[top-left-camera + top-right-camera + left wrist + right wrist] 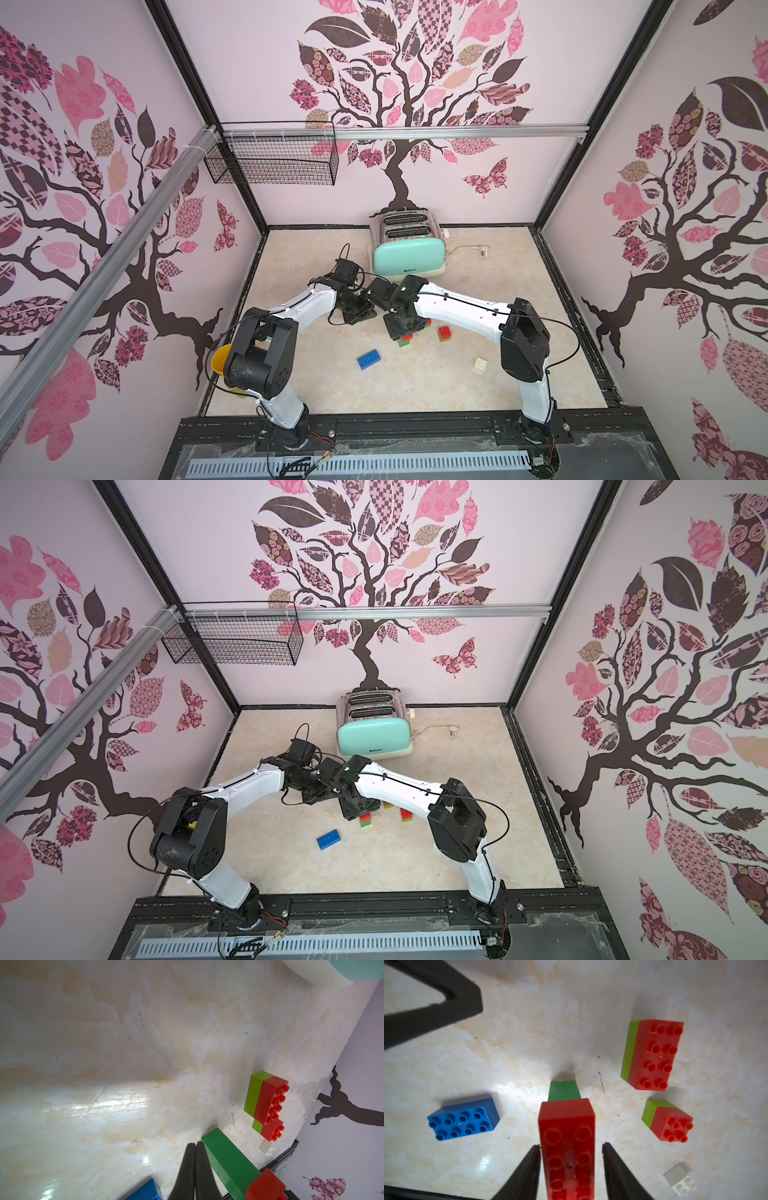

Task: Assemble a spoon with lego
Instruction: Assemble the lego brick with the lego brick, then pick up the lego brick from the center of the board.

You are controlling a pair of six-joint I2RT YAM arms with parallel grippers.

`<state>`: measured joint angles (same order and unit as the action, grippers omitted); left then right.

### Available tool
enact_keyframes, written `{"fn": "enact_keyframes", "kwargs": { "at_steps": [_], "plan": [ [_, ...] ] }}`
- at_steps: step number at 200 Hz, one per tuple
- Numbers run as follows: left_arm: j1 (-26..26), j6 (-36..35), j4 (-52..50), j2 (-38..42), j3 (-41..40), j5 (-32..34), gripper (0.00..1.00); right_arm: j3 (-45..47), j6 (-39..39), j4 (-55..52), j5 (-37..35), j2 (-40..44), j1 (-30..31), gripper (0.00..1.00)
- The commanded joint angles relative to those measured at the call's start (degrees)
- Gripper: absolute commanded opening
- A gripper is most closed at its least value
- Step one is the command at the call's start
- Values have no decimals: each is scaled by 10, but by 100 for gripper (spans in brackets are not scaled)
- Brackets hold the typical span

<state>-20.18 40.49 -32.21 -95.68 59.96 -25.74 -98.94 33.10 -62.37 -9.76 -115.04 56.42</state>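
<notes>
Two white arms meet above the middle of a marbled bench [415, 386], just below a mint toaster [409, 254] at the frame's upper centre, as a brick spoon takes shape. The partial spoon [566, 1140], a red brick capping a dark green stem, lies between the spread fingers of the right end effector [571, 1147], which stands part-open around it; one finger sits close against the red brick's side, the other clear of it, so the build looks released or nearly so, though contact cannot be told for sure. Its long axis runs straight ahead of that end effector, toward the top of the wrist frame. The left end effector [195, 1144], pinched shut and empty, sits clear of and to the left of the green stem's far end. A blue oblong brick [464, 1119] lies to the build's left in the right wrist view; a red-on-lime oblong pair [654, 1054] and a smaller red-on-lime square pair [669, 1123] lie to its right, a white brick [680, 1181] at lower right. The right arm is nearer all loose pieces.
</notes>
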Motion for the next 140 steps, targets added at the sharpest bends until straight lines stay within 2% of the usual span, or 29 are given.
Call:
{"fn": "enact_keyframes", "kwargs": {
  "at_steps": [1,18,51,67,93,110,140],
  "plan": [
    [-1,-5,-4,4,6,4,0,-47,4,-26,-19,15,-2,71],
    [-1,-7,-10,8,12,6,0,-66,3,-33,-27,29,-2,79],
    [-1,-18,-29,28,14,21,0,-49,8,-33,-55,73,-10,84],
    [-1,-27,-42,50,4,42,0,-5,9,-18,-48,98,-40,83],
    [0,-35,-48,80,-24,67,0,58,-14,26,-12,116,-92,75],
    [0,-34,-44,83,-37,66,0,74,-31,43,15,97,-118,72],
    [0,-33,-30,73,-29,44,0,63,-61,55,19,42,-124,73]
  ]
}}
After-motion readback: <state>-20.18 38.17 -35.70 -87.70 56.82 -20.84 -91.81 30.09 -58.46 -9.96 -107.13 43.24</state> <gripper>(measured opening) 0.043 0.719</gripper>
